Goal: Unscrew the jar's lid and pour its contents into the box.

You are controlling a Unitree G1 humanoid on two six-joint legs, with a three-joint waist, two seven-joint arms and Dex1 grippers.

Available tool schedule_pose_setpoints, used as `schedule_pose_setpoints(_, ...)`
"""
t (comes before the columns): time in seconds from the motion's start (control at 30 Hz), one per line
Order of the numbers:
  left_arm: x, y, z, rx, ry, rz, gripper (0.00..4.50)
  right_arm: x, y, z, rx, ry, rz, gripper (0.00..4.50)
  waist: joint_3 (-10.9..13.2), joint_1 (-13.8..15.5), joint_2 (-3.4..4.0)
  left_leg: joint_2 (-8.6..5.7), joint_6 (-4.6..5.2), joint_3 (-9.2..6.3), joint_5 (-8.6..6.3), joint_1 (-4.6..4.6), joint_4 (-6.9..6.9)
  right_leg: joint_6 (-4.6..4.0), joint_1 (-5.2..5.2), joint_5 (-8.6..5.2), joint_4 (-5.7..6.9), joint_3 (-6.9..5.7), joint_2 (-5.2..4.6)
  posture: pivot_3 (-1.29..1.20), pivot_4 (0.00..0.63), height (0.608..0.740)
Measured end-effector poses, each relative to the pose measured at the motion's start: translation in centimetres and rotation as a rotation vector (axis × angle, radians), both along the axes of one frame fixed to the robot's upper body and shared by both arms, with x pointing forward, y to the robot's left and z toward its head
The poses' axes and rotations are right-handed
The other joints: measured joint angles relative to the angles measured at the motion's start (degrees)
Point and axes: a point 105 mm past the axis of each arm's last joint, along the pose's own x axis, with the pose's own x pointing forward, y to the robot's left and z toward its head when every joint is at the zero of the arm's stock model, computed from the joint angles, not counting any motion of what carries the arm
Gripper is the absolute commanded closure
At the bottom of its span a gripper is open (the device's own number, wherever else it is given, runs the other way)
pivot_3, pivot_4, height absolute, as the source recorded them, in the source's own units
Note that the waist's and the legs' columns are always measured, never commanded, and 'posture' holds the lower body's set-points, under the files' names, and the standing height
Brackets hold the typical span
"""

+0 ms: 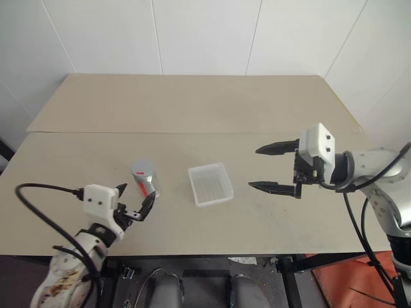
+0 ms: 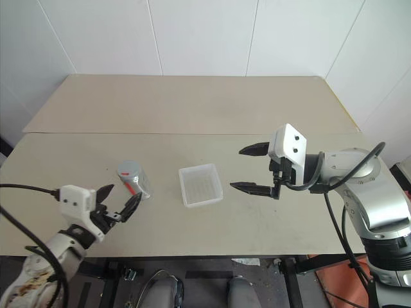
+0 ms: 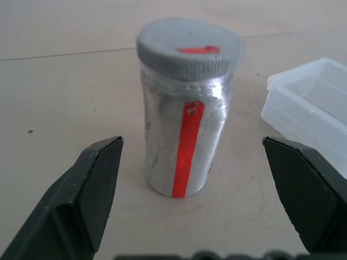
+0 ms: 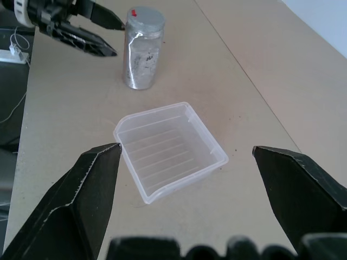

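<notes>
The jar [image 1: 145, 179] stands upright on the table [image 1: 192, 109], its grey lid [image 3: 188, 47] screwed on, just to the left of the empty box [image 1: 210, 184]. The step in hand looks like the left arm's approach to grasp the jar body. To do it well, the left gripper [image 1: 133, 199] should go in level, centre the jar between its 2 fingers, and close on the lower body below the lid, leaving the cap free for the other arm to twist. A firm hold matters, since the jar is narrow and could tip or spin. The left gripper is spread wide and holds nothing, its fingertips either side of the jar but not touching. The right gripper [image 1: 270, 168] hangs to the right of the box, also spread wide and empty.
</notes>
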Motion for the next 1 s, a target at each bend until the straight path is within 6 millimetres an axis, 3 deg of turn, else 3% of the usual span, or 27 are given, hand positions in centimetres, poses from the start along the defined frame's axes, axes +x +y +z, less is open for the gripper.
schedule_pose_setpoints(0.57,3.7,-0.8,-1.0,0.023,-0.135,0.097,0.03,-0.8,0.4,0.9,0.000,-0.061,0.006,0.00,0.00,0.22,0.00,-0.03,0.00,0.00,0.00,-0.03,0.00,0.00,0.00,0.00,-0.03,0.00,-0.03,0.00,0.150,0.740)
schedule_pose_setpoints(0.9,4.4,-1.0,-1.1,0.037,-0.195,0.120,0.03,-0.9,0.3,1.0,-0.008,-0.059,0.010,0.00,0.00,0.28,0.00,-0.04,0.00,0.01,0.00,-0.03,0.00,0.00,0.00,0.00,-0.03,0.00,-0.03,0.00,0.150,0.740)
schedule_pose_setpoints(1.0,4.7,-1.1,-1.0,0.034,-0.203,0.116,0.66,-0.9,0.3,1.0,-0.009,-0.060,0.010,0.00,0.00,0.31,0.00,-0.04,0.00,0.00,0.00,-0.04,0.00,0.01,0.00,0.00,-0.03,-0.01,-0.04,0.00,0.150,0.740)
